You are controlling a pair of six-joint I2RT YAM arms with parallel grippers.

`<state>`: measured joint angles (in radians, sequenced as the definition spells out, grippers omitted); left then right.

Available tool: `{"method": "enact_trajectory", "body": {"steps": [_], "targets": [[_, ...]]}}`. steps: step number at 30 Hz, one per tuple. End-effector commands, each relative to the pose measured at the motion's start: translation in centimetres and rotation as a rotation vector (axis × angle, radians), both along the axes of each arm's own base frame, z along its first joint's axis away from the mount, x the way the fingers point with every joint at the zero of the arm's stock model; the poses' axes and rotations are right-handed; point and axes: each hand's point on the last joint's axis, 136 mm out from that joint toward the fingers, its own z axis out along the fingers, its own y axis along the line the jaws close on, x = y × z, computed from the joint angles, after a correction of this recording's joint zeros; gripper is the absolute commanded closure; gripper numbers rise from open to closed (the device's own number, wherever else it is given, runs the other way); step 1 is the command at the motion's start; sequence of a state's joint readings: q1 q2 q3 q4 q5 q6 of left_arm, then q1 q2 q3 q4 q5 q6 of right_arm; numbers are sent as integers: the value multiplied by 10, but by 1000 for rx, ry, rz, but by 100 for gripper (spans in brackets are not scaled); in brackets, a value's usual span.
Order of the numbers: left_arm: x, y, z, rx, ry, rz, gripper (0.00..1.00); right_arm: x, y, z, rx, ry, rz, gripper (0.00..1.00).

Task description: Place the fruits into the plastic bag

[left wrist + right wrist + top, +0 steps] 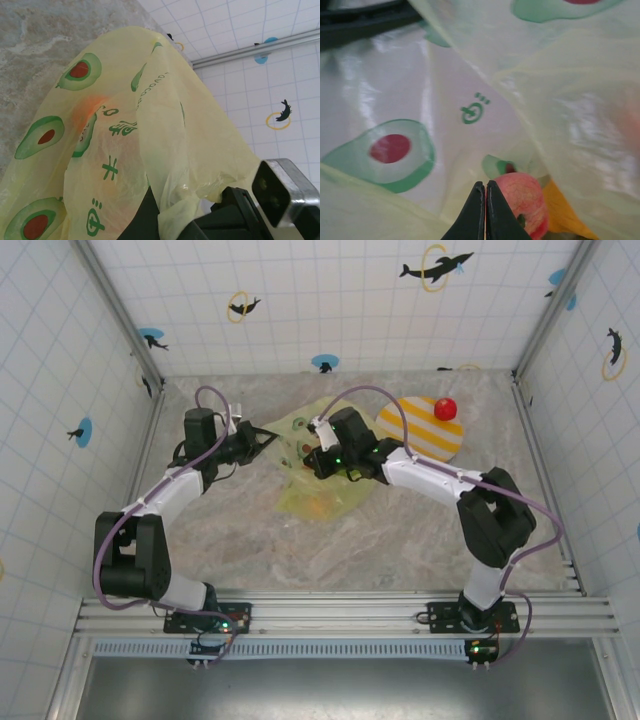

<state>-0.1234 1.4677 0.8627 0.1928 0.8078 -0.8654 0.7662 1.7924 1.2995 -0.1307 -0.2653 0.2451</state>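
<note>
The yellow-green plastic bag (318, 490) with avocado prints lies mid-table, its mouth lifted. My left gripper (262, 440) is shut on a bunched edge of the plastic bag (125, 125), the left gripper (187, 214) holding that edge up. An orange fruit (87, 111) glows through the film. My right gripper (314, 454) reaches into the bag's mouth. Inside the plastic bag (470, 75), the right gripper (485, 189) is shut with nothing between its fingers, just above a pink-red fruit (522, 200) and an orange-yellow fruit (565, 216). A red fruit (445, 408) sits on the striped plate (415, 435).
The striped plate lies at the back right, just right of the bag. Tiled walls and metal posts close in the table on three sides. Bare marble surface stretches in front of the bag, towards the arm bases.
</note>
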Motion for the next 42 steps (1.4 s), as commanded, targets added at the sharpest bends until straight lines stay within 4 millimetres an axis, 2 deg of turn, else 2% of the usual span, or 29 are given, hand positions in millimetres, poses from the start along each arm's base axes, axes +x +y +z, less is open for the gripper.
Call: {"method": "enact_trajectory", "body": {"steps": [1, 4, 9, 17, 22, 30, 32, 36, 42], "targets": [[-3, -3, 8, -12, -26, -15, 100, 13, -9, -12, -96, -13, -54, 91], [-3, -3, 8, -13, -27, -15, 100, 6, -2, -11, -57, 25, -5, 88], [-2, -3, 9, -12, -27, -15, 100, 1, 4, 7, 42, 57, 37, 80], [-3, -3, 9, -13, -27, -17, 100, 2, -15, 44, 204, 36, 25, 67], [-3, -3, 9, -13, -28, -15, 100, 4, -29, 56, 243, 11, 3, 61], [-3, -3, 9, -13, -26, -16, 100, 0, -34, 72, 293, -16, 35, 58], [-3, -3, 9, -13, -29, -16, 100, 4, -42, 73, 256, -59, 4, 59], [-4, -4, 13, -13, -41, -23, 100, 16, -68, 65, 73, -169, -107, 60], [-12, -21, 30, -12, -112, -109, 100, 25, -113, 86, -56, -355, -276, 59]]}}
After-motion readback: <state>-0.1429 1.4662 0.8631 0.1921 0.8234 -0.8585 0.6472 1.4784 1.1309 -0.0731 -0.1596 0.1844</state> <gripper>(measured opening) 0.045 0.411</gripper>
